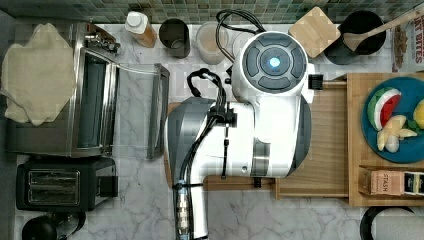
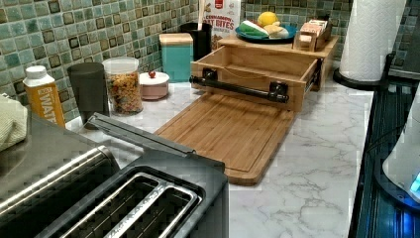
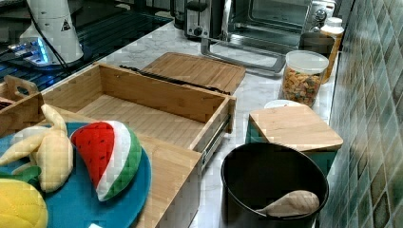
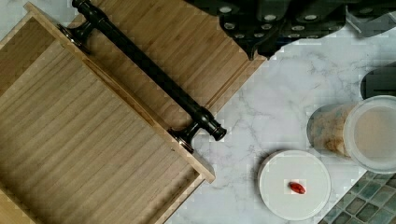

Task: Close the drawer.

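Hovering at the wrist view's upper edge, fingers' spread hard to tell, the black gripper (image 4: pixel 280 28) is needing a square push on the open light-wood drawer's (image 4: pixel 79 140) black bar handle (image 4: pixel 149 74).

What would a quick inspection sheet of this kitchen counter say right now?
Surface: marble counter, bare in front.
Job's things: drawer pulled out and empty; black bar handle over the cutting board.
Clutter: cereal jar, white lidded dish, teal canister, black pot with spoon, toy fruit plate, tea box.
Gripper: gripper above the board; jaws' state unclear.
Cables: black cables along the arm.
Surroundings: tiled wall, toaster, toaster oven, paper towels.
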Motion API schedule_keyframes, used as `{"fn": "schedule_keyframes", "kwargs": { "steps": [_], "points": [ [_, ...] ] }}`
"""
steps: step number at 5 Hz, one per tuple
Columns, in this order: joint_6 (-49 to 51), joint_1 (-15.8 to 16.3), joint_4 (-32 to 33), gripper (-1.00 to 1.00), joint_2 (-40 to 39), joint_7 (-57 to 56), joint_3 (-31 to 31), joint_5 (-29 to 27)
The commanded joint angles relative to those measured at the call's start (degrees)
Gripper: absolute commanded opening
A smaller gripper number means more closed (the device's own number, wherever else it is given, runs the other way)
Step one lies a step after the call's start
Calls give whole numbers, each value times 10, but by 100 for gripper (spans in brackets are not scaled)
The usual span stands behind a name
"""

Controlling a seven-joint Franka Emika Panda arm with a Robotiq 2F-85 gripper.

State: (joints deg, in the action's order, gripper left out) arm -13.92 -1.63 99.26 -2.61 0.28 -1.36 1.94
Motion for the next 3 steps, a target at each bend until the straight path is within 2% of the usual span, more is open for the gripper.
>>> {"fn": "schedule_keyframes", "kwargs": {
  "steps": [1,2,3],
  "points": [
    [0,0,0,-100,0,0,0,1],
    [-18,5,24,-100,14,-22,0,6],
    [-33,9,82,-100,52,-75,9,-1]
  ]
}}
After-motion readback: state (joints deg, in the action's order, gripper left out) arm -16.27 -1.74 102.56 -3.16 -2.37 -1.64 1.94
